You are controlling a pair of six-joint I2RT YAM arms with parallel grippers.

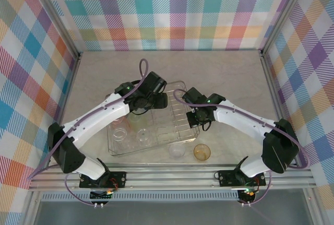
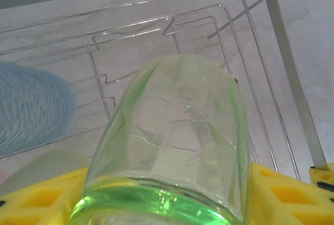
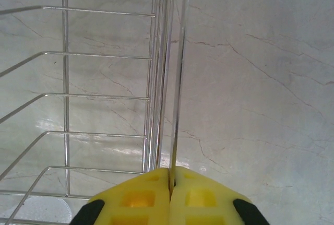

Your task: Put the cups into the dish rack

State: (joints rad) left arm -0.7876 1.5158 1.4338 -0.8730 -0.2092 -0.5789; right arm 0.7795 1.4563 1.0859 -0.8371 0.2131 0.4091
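Note:
My left gripper [image 2: 167,196] is shut on a translucent green cup [image 2: 172,126], its yellow fingers [image 2: 284,193] pressing both sides. The cup hangs tilted over the wire floor of the silver dish rack [image 2: 245,52]. In the top view this gripper [image 1: 140,105] is above the rack's [image 1: 175,126] left-middle part. A light blue cup [image 2: 26,107] lies in the rack to its left. My right gripper [image 3: 171,180] is shut on the rack's thin rim wire [image 3: 178,79], at the right side of the rack [image 1: 197,119]. A pink cup [image 1: 119,136] and a clear cup [image 1: 143,136] stand in the rack's near part.
On the table in front of the rack stand a clear cup [image 1: 177,151] and an orange cup [image 1: 202,152]. Checked walls close in the table on three sides. Bare marble tabletop [image 1: 229,79] stretches behind and to the right of the rack.

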